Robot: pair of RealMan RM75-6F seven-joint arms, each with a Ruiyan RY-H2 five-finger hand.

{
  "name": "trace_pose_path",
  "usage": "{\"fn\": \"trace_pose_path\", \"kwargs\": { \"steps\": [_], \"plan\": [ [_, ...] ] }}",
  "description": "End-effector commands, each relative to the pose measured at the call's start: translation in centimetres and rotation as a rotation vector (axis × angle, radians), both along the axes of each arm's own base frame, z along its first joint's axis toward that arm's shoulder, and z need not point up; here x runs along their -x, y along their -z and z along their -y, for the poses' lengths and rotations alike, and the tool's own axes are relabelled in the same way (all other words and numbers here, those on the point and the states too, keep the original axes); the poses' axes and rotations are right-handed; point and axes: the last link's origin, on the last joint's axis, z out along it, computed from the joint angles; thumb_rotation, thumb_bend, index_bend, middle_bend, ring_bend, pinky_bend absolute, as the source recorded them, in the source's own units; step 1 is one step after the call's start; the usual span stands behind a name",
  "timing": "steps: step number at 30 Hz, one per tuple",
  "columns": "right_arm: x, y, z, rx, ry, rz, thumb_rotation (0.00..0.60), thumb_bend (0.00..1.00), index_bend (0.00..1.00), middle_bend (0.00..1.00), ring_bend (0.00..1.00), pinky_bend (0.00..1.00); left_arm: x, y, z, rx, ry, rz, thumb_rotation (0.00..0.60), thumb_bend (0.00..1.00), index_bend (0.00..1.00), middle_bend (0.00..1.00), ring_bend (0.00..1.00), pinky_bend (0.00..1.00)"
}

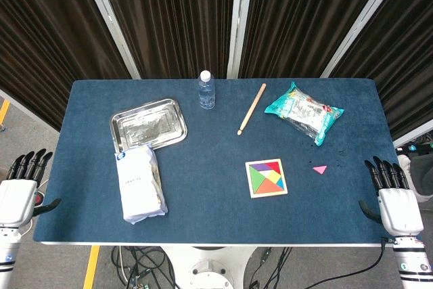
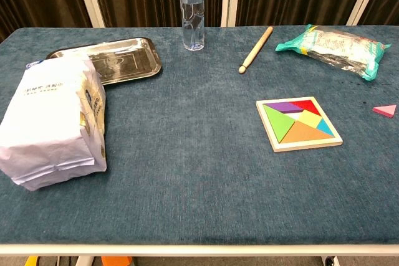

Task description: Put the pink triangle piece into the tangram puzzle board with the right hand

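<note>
The pink triangle piece (image 1: pixel 319 169) (image 2: pixel 385 110) lies flat on the blue tabletop, a short way right of the tangram puzzle board (image 1: pixel 266 177) (image 2: pixel 298 123). The board holds several coloured pieces in a wooden frame. My right hand (image 1: pixel 394 197) hovers over the table's right edge, fingers spread and holding nothing, below and right of the triangle. Off the left edge, my left hand (image 1: pixel 19 189) is likewise spread and empty. Neither hand shows in the chest view.
A white paper bag (image 1: pixel 139 184) (image 2: pixel 55 118) lies at the front left, a steel tray (image 1: pixel 148 124) (image 2: pixel 112 60) behind it. A water bottle (image 1: pixel 206 90) (image 2: pixel 193 10), a wooden stick (image 1: pixel 252 108) (image 2: pixel 256 49) and a green snack packet (image 1: pixel 304 112) (image 2: pixel 333 46) stand along the back.
</note>
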Motion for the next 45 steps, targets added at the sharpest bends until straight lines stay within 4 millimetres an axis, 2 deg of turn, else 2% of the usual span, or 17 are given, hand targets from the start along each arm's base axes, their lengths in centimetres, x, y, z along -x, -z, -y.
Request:
{"fn": "trace_pose_path", "kwargs": {
  "steps": [1, 7, 10, 14, 18, 23, 29, 36, 45],
  "plan": [
    [0.2, 0.2, 0.1, -0.009, 0.008, -0.002, 0.6, 0.18, 0.0, 0.0, 0.0, 0.0, 0.2, 0.1, 0.2, 0.007, -0.011, -0.001, 0.6, 0.0, 0.05, 0.03, 0.0, 0.08],
    [0.4, 0.1, 0.8, -0.014, 0.008, -0.016, 0.6, 0.18, 0.0, 0.0, 0.0, 0.0, 0.4, 0.4, 0.2, 0.017, -0.015, 0.001, 0.6, 0.0, 0.05, 0.03, 0.0, 0.08],
    [0.6, -0.1, 1.8, -0.025, 0.008, -0.039, 0.6, 0.18, 0.0, 0.0, 0.0, 0.0, 0.3, 0.5, -0.1, 0.024, -0.008, 0.003, 0.6, 0.0, 0.05, 0.03, 0.0, 0.08],
    [0.8, 0.1, 4.3, -0.076, 0.025, -0.059, 0.6, 0.18, 0.0, 0.0, 0.0, 0.0, 0.1, 0.8, -0.3, 0.038, 0.002, 0.003, 0.6, 0.0, 0.05, 0.03, 0.0, 0.08],
    [1.4, 0.6, 6.8, -0.176, 0.076, -0.086, 0.6, 0.18, 0.08, 0.0, 0.0, 0.0, 0.2, 1.0, -0.3, 0.043, 0.002, 0.006, 0.6, 0.0, 0.05, 0.03, 0.0, 0.08],
    [1.5, 2.3, 9.8, -0.262, 0.098, -0.154, 0.6, 0.18, 0.09, 0.0, 0.0, 0.0, 0.3, 1.1, -0.3, 0.041, 0.002, 0.012, 0.6, 0.0, 0.05, 0.03, 0.0, 0.08],
    [1.3, 4.7, 12.4, -0.339, 0.098, -0.195, 0.6, 0.18, 0.1, 0.0, 0.0, 0.0, 0.3, 1.1, -0.1, 0.047, 0.008, 0.013, 0.6, 0.0, 0.05, 0.03, 0.0, 0.08],
    [0.9, 6.9, 13.5, -0.375, 0.076, -0.19, 0.6, 0.19, 0.15, 0.0, 0.0, 0.0, 0.2, 0.7, 0.1, 0.034, 0.004, 0.006, 0.6, 0.0, 0.05, 0.03, 0.0, 0.08],
    [1.0, 8.3, 13.5, -0.388, 0.064, -0.18, 0.6, 0.19, 0.26, 0.0, 0.0, 0.0, 0.3, 1.0, 0.0, 0.047, -0.001, 0.005, 0.6, 0.0, 0.05, 0.02, 0.0, 0.08]
  ]
}}
